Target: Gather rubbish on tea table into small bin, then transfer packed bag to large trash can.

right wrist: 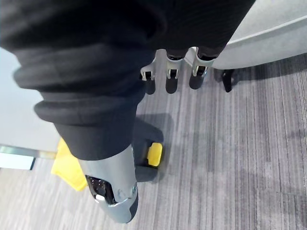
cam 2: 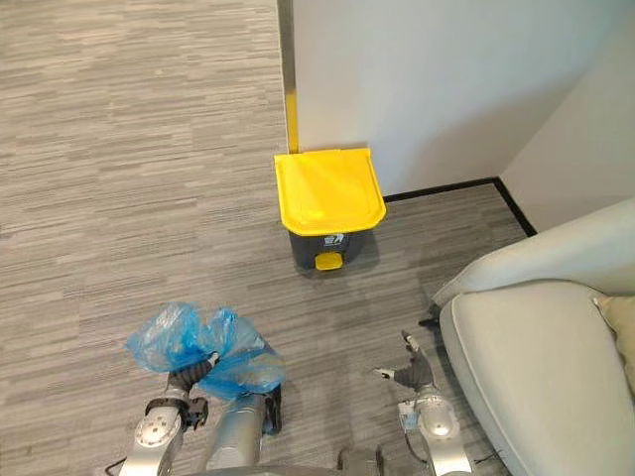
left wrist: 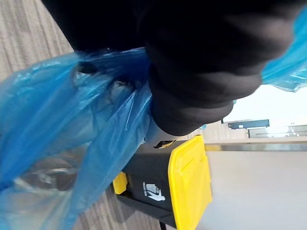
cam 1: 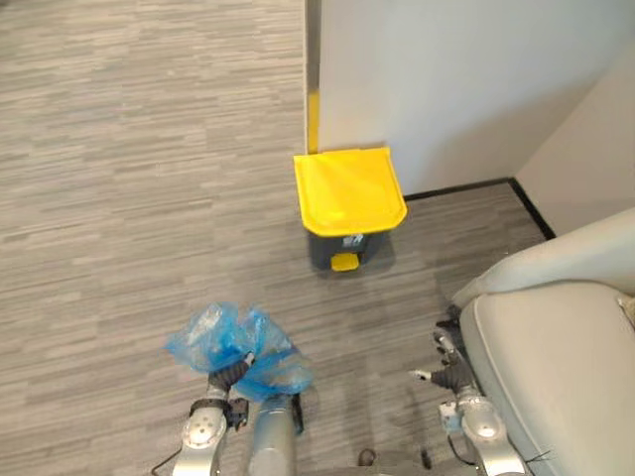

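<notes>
Clutching the blue bag [cam 1: 210, 335], left hand [cam 1: 231, 375] curls tight.

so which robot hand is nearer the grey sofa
Right. The right robot hand is just beside the sofa; the left robot hand, clutching the blue bag, is far off to its left.

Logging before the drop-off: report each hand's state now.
Left hand: closed on the bunched neck of the blue bag.
Right hand: open, holding nothing.
</notes>
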Available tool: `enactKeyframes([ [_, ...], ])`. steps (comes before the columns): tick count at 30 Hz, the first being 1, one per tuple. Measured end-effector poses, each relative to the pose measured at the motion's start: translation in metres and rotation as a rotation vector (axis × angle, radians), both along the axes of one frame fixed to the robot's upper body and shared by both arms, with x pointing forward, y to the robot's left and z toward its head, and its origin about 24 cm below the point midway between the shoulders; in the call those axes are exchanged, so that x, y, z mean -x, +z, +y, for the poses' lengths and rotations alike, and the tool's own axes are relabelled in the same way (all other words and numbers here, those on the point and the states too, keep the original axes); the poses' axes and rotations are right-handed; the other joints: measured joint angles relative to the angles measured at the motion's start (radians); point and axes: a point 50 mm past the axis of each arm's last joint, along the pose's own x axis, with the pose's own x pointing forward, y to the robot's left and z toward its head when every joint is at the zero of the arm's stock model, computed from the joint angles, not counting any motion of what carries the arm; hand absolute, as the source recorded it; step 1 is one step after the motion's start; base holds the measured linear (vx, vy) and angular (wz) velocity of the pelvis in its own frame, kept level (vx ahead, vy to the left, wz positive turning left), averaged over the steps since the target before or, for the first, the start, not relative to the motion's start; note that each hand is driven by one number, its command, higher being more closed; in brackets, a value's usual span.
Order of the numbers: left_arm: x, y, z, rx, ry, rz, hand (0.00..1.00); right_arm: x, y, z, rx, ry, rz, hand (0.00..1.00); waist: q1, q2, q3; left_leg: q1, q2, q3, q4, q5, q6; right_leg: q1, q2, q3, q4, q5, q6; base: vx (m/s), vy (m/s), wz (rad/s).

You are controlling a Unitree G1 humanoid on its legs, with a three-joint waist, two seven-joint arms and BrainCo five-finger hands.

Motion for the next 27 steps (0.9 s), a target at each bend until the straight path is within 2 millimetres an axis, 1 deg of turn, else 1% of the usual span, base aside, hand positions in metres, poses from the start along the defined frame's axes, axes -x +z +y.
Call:
enactKeyframes([
  [1,0.003,-0.002,0.0,-0.002,-0.001,0.01,1.0,-0.002,0.0,0.002,-0.002,0.004,-0.004,0.0,-0.002,0.001,0.001,0.029,-0.005,0.011,0.013,-0.036,0.007,-0.053,-0.018,-0.003,0.154,0.02,0.065,0.61,0.253,-0.21],
  [2,0.004,-0.003,0.001,-0.009,-0.013,0.022,1.0,-0.002,-0.001,0.004,-0.006,0.005,-0.001,0.0,-0.015,0.003,0.003,0.095,-0.018,0.017,0.013,-0.073,0.022,-0.138,-0.05,-0.013,0.392,0.054,0.153,0.61,0.225,0.03],
  [3,0.003,-0.002,0.002,-0.018,-0.016,0.024,1.0,0.001,-0.003,0.005,-0.007,0.006,0.014,0.0,-0.031,0.004,0.004,0.151,-0.024,0.016,0.009,-0.093,0.032,-0.178,-0.067,-0.036,0.511,0.046,0.119,0.5,0.139,0.19],
  [4,0.003,-0.002,0.003,-0.022,-0.014,0.024,1.0,0.002,-0.004,0.005,-0.008,0.007,0.02,0.0,-0.031,0.006,0.005,0.185,-0.024,0.016,-0.004,-0.102,0.034,-0.199,-0.071,-0.052,0.543,0.037,0.096,0.37,0.05,0.2],
  [5,0.002,-0.001,0.005,-0.028,-0.013,0.019,1.0,0.004,-0.006,0.008,-0.011,0.012,0.027,0.0,-0.031,0.013,0.008,0.25,-0.022,0.01,-0.048,-0.106,0.032,-0.25,-0.071,-0.1,0.547,0.014,0.052,0.42,0.016,0.12],
  [6,-0.002,0.003,0.006,-0.034,-0.013,0.003,1.0,0.002,-0.005,0.009,-0.008,0.017,0.022,0.0,-0.033,0.015,0.008,0.285,-0.017,0.001,-0.085,-0.108,0.028,-0.297,-0.067,-0.149,0.509,-0.001,0.023,0.41,-0.013,0.17],
  [7,-0.002,0.004,0.008,-0.041,-0.015,0.0,1.0,0.002,-0.005,0.01,-0.004,0.02,0.02,0.0,-0.034,0.014,0.007,0.298,-0.015,-0.006,-0.098,-0.109,0.025,-0.32,-0.066,-0.177,0.469,-0.006,0.015,0.49,-0.085,0.32],
  [8,-0.007,0.006,0.009,-0.048,-0.019,-0.011,1.0,0.003,-0.005,0.008,-0.001,0.017,0.026,0.0,-0.036,0.019,0.01,0.32,-0.01,-0.024,-0.118,-0.112,0.019,-0.356,-0.056,-0.214,0.331,-0.003,0.003,0.5,-0.131,0.41],
  [9,-0.007,0.006,0.01,-0.05,-0.016,-0.01,1.0,0.004,-0.008,0.006,0.002,0.013,0.042,0.0,-0.038,0.011,0.005,0.337,-0.005,-0.036,-0.121,-0.121,0.0,-0.365,-0.031,-0.22,0.171,0.037,-0.027,0.5,-0.149,0.44],
  [10,-0.007,0.005,0.011,-0.053,-0.014,-0.007,1.0,0.005,-0.01,0.005,0.004,0.01,0.054,0.0,-0.039,0.003,0.0,0.347,-0.006,-0.043,-0.121,-0.131,-0.017,-0.361,-0.014,-0.221,0.071,0.087,-0.035,0.45,-0.15,0.54],
  [11,-0.004,0.001,0.014,-0.059,-0.003,0.015,1.0,0.011,-0.014,0.0,0.015,-0.004,0.084,0.0,-0.044,0.016,0.0,0.373,-0.006,-0.074,-0.115,-0.161,-0.065,-0.329,0.002,-0.205,-0.02,0.26,-0.093,0.45,-0.108,0.33],
  [12,-0.002,-0.003,0.011,-0.045,0.004,0.035,1.0,0.013,-0.017,-0.005,0.028,-0.015,0.109,0.0,-0.037,0.046,-0.01,0.377,0.025,-0.08,-0.105,-0.155,-0.081,-0.31,0.027,-0.22,-0.036,0.258,-0.104,0.44,-0.101,0.2],
  [13,-0.001,-0.003,0.012,-0.045,0.006,0.037,1.0,0.013,-0.017,-0.006,0.027,-0.023,0.105,0.0,-0.031,0.049,-0.013,0.375,0.03,-0.076,-0.095,-0.143,-0.1,-0.301,0.031,-0.225,-0.045,0.244,-0.107,0.4,-0.121,-0.02],
  [14,-0.001,-0.003,0.011,-0.042,0.009,0.035,1.0,0.012,-0.014,-0.009,0.028,-0.037,0.091,0.0,-0.03,0.056,-0.011,0.359,0.044,-0.078,-0.034,-0.122,-0.133,-0.274,0.037,-0.234,-0.058,0.225,-0.108,0.38,-0.161,0.14],
  [15,-0.002,-0.003,0.01,-0.038,0.01,0.031,1.0,0.01,-0.012,-0.01,0.029,-0.04,0.077,0.0,-0.032,0.06,-0.008,0.312,0.065,-0.079,0.107,-0.082,-0.148,-0.226,0.042,-0.247,-0.085,0.215,-0.115,0.37,-0.154,0.23],
  [16,-0.003,-0.002,0.009,-0.033,0.01,0.027,1.0,0.01,-0.01,-0.01,0.029,-0.043,0.07,0.0,-0.03,0.058,-0.007,0.271,0.082,-0.078,0.2,-0.057,-0.153,-0.193,0.044,-0.249,-0.108,0.214,-0.117,0.34,-0.083,0.2],
  [17,-0.004,-0.001,0.004,-0.017,0.012,0.017,1.0,0.01,-0.007,-0.011,0.023,-0.055,0.047,0.0,-0.027,0.056,-0.007,0.216,0.12,-0.05,0.336,-0.068,-0.135,-0.125,0.047,-0.251,-0.151,0.214,-0.118,0.3,-0.037,0.07],
  [18,-0.004,-0.001,0.0,-0.006,0.008,0.01,1.0,0.008,-0.004,-0.012,0.011,-0.072,0.026,0.0,-0.026,0.052,-0.009,0.191,0.139,-0.013,0.346,-0.09,-0.102,-0.089,0.044,-0.249,-0.174,0.214,-0.118,0.28,-0.015,-0.01],
  [19,-0.005,0.0,-0.002,-0.002,0.001,0.004,1.0,0.007,-0.002,-0.013,0.007,-0.081,0.014,0.0,-0.026,0.05,-0.013,0.182,0.145,0.001,0.322,-0.099,-0.086,-0.077,0.042,-0.247,-0.184,0.214,-0.118,0.24,0.02,-0.19],
  [20,-0.007,0.002,-0.004,0.001,-0.012,-0.006,1.0,0.004,0.001,-0.015,0.0,-0.109,-0.008,0.0,-0.023,0.054,-0.016,0.164,0.148,0.019,0.213,-0.108,-0.072,-0.067,0.041,-0.235,-0.197,0.214,-0.117,0.19,0.084,-0.25],
  [21,-0.007,0.003,-0.004,0.002,-0.013,-0.009,1.0,0.003,0.002,-0.016,-0.007,-0.125,-0.014,0.0,-0.024,0.057,-0.017,0.16,0.148,0.022,0.149,-0.103,-0.078,-0.067,0.041,-0.231,-0.199,0.216,-0.115,0.2,0.144,-0.36],
  [22,-0.007,0.002,-0.005,0.004,-0.016,-0.008,1.0,0.004,0.002,-0.02,-0.021,-0.161,-0.019,0.0,-0.026,0.074,-0.025,0.159,0.149,0.023,-0.013,-0.033,-0.082,-0.07,0.051,-0.225,-0.201,0.213,-0.094,0.19,0.202,-0.34],
  [23,-0.006,0.0,-0.005,0.007,-0.016,0.006,1.0,0.01,-0.003,-0.024,-0.036,-0.199,0.006,0.0,-0.027,0.081,-0.033,0.168,0.15,0.027,-0.079,0.002,-0.091,-0.068,0.057,-0.211,-0.203,0.198,-0.061,0.16,0.168,-0.29],
  [24,-0.006,-0.001,-0.004,0.005,-0.017,0.009,1.0,0.013,-0.006,-0.023,-0.044,-0.21,0.02,0.0,-0.028,0.07,-0.035,0.177,0.139,0.036,-0.089,0.005,-0.09,-0.068,0.052,-0.2,-0.204,0.199,-0.059,0.15,0.157,-0.19],
  [25,-0.005,-0.001,-0.005,0.005,-0.019,0.011,1.0,0.021,-0.011,-0.024,-0.057,-0.234,0.043,0.0,-0.028,0.051,-0.046,0.194,0.11,0.045,-0.117,0.006,-0.089,-0.063,0.028,-0.193,-0.215,0.199,-0.045,0.12,0.121,-0.08],
  [27,-0.005,-0.001,-0.004,0.002,-0.019,0.012,1.0,0.027,-0.014,-0.025,-0.068,-0.25,0.061,0.0,-0.027,0.048,-0.047,0.208,0.094,0.056,-0.131,0.006,-0.087,-0.059,0.013,-0.181,-0.22,0.199,-0.042,0.08,0.105,-0.09],
])
